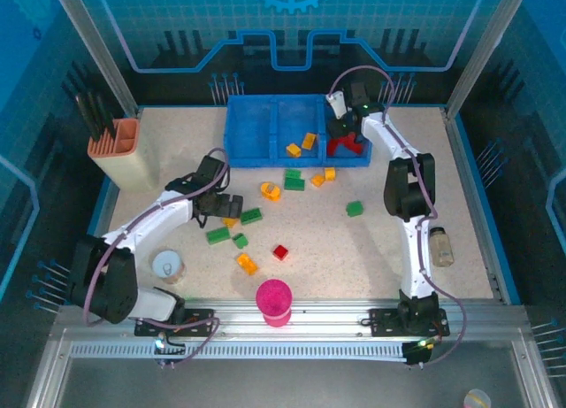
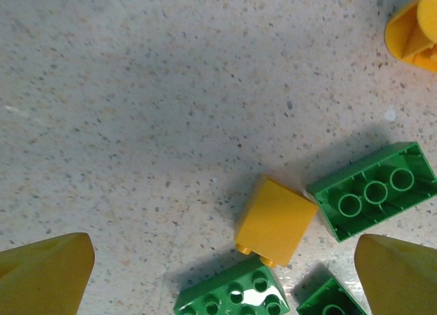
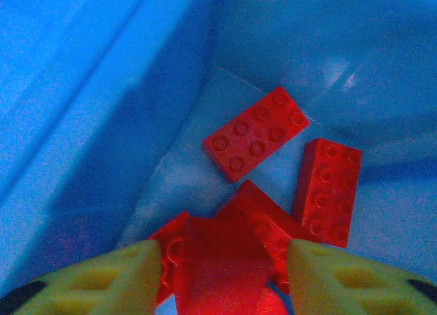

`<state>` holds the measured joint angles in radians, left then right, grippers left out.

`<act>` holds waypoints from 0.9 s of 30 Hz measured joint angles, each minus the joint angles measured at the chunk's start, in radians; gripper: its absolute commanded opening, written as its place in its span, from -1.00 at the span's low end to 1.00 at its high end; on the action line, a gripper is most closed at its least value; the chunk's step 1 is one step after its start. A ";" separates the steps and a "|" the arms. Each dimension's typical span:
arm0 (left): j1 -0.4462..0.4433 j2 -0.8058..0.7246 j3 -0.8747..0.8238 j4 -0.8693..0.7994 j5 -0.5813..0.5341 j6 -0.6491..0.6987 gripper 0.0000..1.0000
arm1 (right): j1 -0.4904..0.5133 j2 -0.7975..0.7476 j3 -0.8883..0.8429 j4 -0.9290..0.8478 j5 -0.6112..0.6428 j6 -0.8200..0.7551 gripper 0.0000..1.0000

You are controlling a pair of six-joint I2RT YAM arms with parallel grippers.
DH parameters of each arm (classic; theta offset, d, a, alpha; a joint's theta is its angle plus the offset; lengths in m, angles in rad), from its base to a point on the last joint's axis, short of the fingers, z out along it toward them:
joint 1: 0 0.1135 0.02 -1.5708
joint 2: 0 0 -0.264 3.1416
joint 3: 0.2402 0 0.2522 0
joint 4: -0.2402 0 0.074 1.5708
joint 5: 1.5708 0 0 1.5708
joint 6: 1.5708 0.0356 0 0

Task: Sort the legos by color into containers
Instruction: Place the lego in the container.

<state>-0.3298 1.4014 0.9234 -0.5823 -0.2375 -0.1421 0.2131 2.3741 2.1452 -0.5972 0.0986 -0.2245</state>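
- Left gripper (image 1: 219,204): jaws wide apart and empty, low over the table (image 1: 398,257).
- Left wrist view: a yellow brick (image 2: 275,223) lies on its side on the table, ahead of the open fingertips (image 2: 48,274).
- Green bricks (image 2: 372,192) lie just beside the yellow brick, on its right and near sides.
- Right gripper (image 1: 343,132): lowered into the right compartment (image 3: 307,48) of the tray (image 1: 256,157), with its fingers opening around a red brick (image 3: 215,267).
- Two flat red bricks (image 3: 256,132) lie studs up on that compartment's floor, ahead of the gripper.
- Middle compartment (image 1: 296,120): holds two yellow pieces (image 1: 301,145) near its front wall.
- Loose bricks: green, yellow and one red (image 1: 280,251) are scattered on the table in front of the tray.
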 measured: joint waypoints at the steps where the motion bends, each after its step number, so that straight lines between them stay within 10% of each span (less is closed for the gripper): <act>1: -0.003 0.009 -0.003 0.000 0.005 -0.004 0.98 | 0.000 0.001 0.000 0.000 0.000 0.000 0.28; 27: -0.046 0.270 0.023 0.005 0.022 0.070 0.64 | -0.003 -0.037 -0.051 0.014 -0.054 0.015 0.35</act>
<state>-0.3759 1.6714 0.9459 -0.5777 -0.2153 -0.0723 0.2100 2.3367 2.0941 -0.5827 0.0448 -0.2092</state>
